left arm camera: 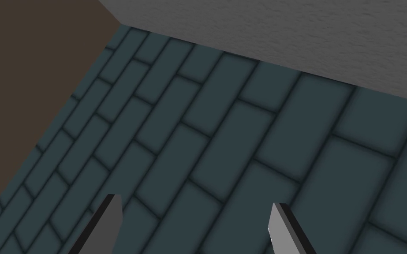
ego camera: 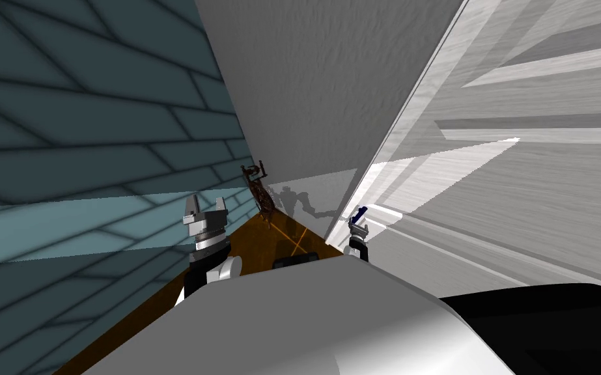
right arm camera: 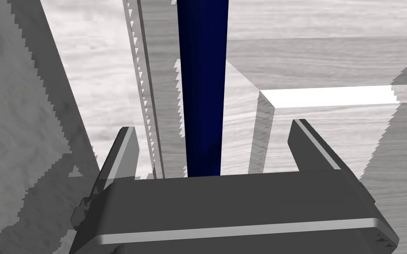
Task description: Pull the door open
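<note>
Between my right gripper's spread fingers: one dark blue door handle, untouched by either; my left gripper likewise spread.

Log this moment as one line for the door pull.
right gripper: open, straddling blue handle | door: grey, handle not gripped | left gripper: open, facing tiled wall

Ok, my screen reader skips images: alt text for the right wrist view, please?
A dark blue bar handle stands between the right gripper's open fingers, touching neither. Behind it lies a pale grey wood-grain door.
</note>
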Available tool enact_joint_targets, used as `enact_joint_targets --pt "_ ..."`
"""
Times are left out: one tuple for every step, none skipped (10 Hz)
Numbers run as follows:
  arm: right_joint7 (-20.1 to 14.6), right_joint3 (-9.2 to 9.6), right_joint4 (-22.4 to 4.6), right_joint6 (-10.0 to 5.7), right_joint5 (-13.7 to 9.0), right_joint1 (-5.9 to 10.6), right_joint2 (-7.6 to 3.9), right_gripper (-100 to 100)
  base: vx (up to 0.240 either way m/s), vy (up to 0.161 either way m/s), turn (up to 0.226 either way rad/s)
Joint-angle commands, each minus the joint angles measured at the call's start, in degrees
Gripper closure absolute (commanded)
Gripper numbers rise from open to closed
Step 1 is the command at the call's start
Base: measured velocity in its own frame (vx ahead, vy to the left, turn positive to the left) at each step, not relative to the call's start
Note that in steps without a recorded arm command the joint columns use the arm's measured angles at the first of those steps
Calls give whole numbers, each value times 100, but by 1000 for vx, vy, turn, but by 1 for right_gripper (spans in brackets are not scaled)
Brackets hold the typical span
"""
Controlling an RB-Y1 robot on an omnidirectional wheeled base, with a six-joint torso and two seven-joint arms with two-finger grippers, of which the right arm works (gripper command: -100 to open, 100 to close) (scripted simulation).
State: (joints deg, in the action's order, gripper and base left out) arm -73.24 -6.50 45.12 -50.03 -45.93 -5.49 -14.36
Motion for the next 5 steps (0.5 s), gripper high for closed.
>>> enact_joint_targets --pt "-204 136 29 6 21 -125 -140 -100 156 -9 -141" --pt "-271 182 35 4 28 -164 -186 -100 151 -8 -114" --pt "-392 265 44 2 41 -235 -270 -100 165 -11 -114" --pt "-493 335 52 1 53 -295 -340 -100 162 -31 -126" --pt "-600 408 60 -1 64 -359 -414 -100 207 -71 -108"
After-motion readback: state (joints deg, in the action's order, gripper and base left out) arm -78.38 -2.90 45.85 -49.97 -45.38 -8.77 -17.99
